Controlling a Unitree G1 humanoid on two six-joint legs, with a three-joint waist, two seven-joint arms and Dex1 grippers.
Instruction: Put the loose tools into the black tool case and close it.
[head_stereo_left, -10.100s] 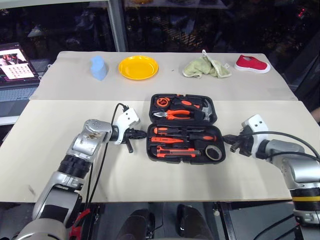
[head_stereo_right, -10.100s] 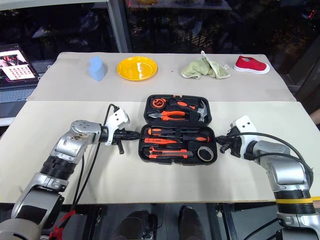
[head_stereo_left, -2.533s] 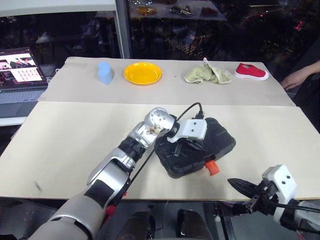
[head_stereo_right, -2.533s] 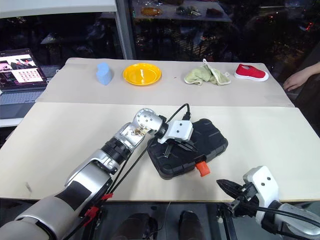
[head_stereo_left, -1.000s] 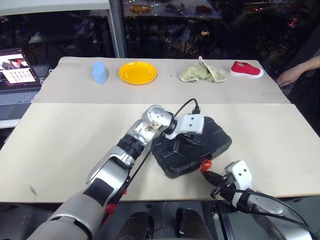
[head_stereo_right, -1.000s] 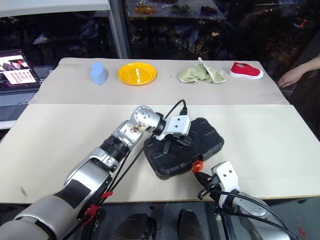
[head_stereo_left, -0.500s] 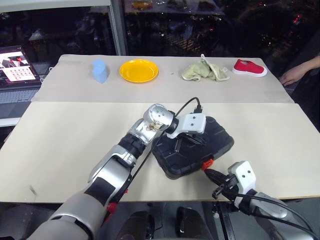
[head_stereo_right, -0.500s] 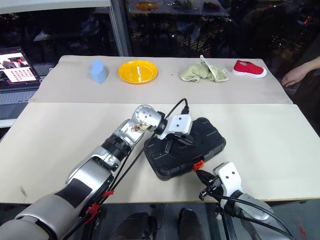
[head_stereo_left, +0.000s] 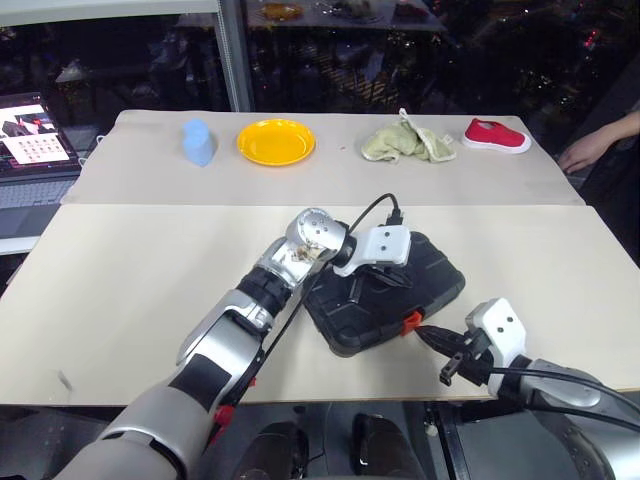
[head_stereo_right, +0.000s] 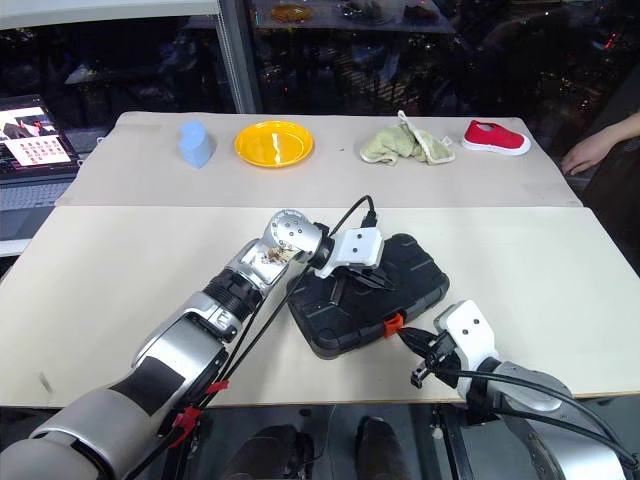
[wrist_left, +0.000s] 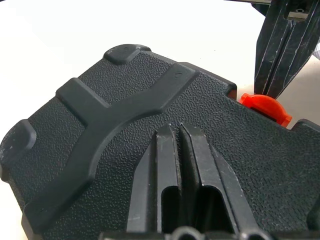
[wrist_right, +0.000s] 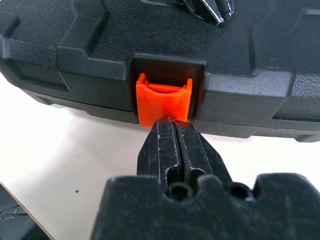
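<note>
Spanning the whole foreground: a pale beige table (head_stereo_left: 130, 290), made of two tops set edge to edge.

Black tool case (head_stereo_left: 425, 285): lid down, ribbed shell uppermost, lying askew on the near top, a little right of centre and close to the near edge.

Left gripper (head_stereo_left: 388, 282): resting on the case lid, its two black fingers (wrist_left: 167, 165) pressed together and lying flat on the pebbled shell. Nothing is pinched between them.

Right gripper (head_stereo_right: 408, 339): at the case's near edge, fingers (wrist_right: 175, 145) closed against each other, tips touching the lower lip of the orange latch (wrist_right: 163, 102). The latch sits in its recess on the front wall of the case and stands slightly proud of it.

Far top, from the robot's left to right:
- laptop (head_stereo_left: 35, 150), screen lit, just off the table's left edge;
- light blue object (head_stereo_left: 199, 142);
- yellow plate (head_stereo_left: 275, 141);
- crumpled pale green cloth (head_stereo_left: 405, 142);
- red shoe (head_stereo_left: 497, 135).

A person's hand (head_stereo_left: 580, 155) rests at the far right edge.
</note>
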